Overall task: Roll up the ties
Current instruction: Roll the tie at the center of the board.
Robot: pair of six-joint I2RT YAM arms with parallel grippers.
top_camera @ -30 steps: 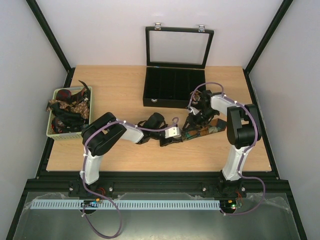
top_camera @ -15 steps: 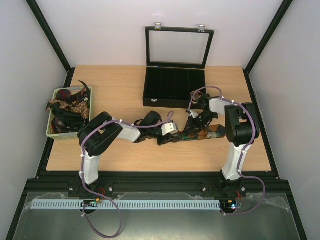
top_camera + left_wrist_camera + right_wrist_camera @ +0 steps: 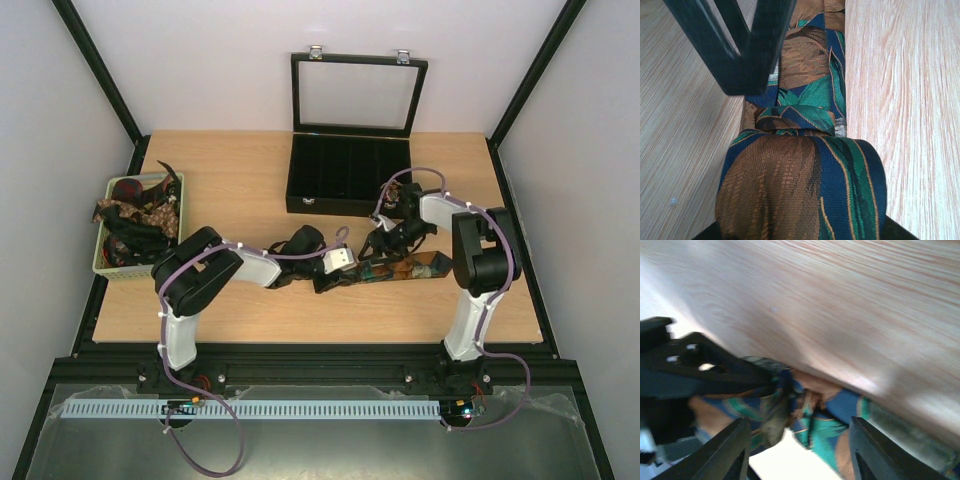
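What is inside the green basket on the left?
A tangled heap of dark patterned ties, some spilling over the basket rim. The basket floor and any ties underneath are covered.

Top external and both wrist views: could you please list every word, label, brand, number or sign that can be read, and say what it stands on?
None: no readable word, number or sign appears in any view.
The tie carries only a leaf pattern in brown, green and blue.
The black box and the green basket show no lettering that can be made out from above.
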